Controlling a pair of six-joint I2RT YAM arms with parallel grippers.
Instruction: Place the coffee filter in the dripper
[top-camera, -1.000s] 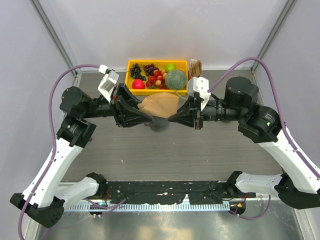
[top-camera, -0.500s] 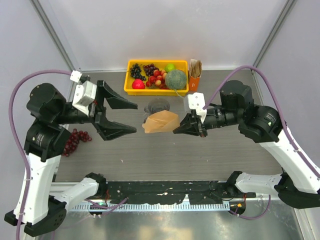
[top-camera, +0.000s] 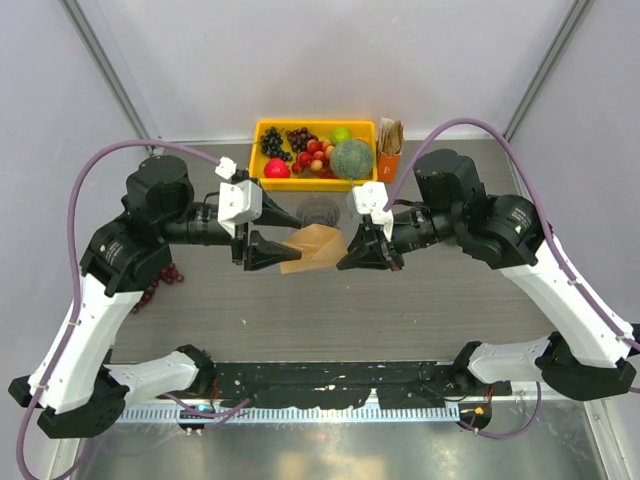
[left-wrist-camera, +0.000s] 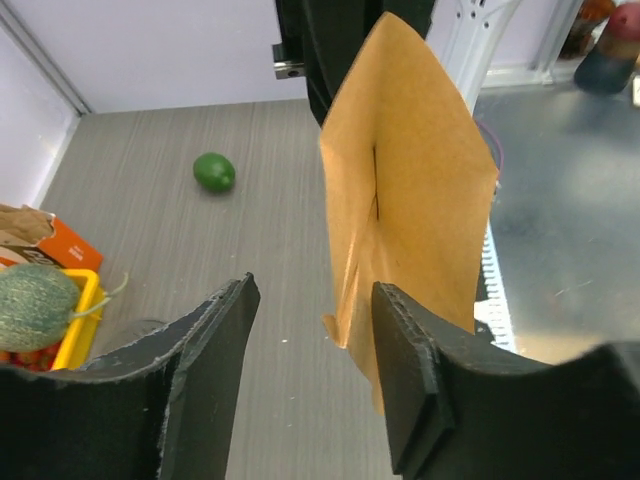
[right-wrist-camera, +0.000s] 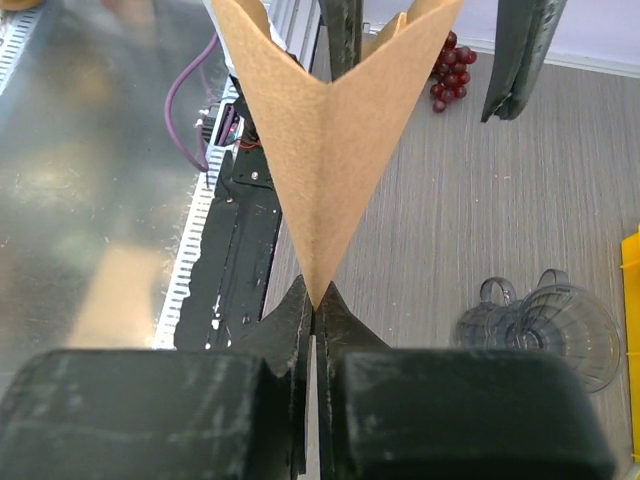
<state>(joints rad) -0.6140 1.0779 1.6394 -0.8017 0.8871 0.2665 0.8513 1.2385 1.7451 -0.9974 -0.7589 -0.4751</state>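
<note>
A loose bunch of dark red grapes (top-camera: 155, 283) is lying by the left edge of the bench (top-camera: 400, 300), partly hidden under the left arm.

The left gripper (top-camera: 290, 241) is reaching in towards the middle of the bench with its jaws spread apart, gripping nothing. In the left wrist view one corner of the coffee filter (top-camera: 313, 248) is hanging in the gap between its fingers (left-wrist-camera: 215, 340), close to the one on the right of that view. Whether paper and finger are touching cannot be told.

The filter is hanging in the air above the middle of the bench, between the two grippers, its cone partly opened. Just behind it, towards the far edge, the dripper (top-camera: 318, 212) is standing upright on the bench with nothing in it.

At the middle of the far edge a yellow tray (top-camera: 262, 176) is holding fruit, including a green melon (top-camera: 352, 158).

The right gripper (top-camera: 352, 258) is clenched on the pointed tip of the filter, so the wide end is fanning away from it towards the left gripper.

An orange box (top-camera: 388, 163) with brown papers in it is standing just right of the tray.
</note>
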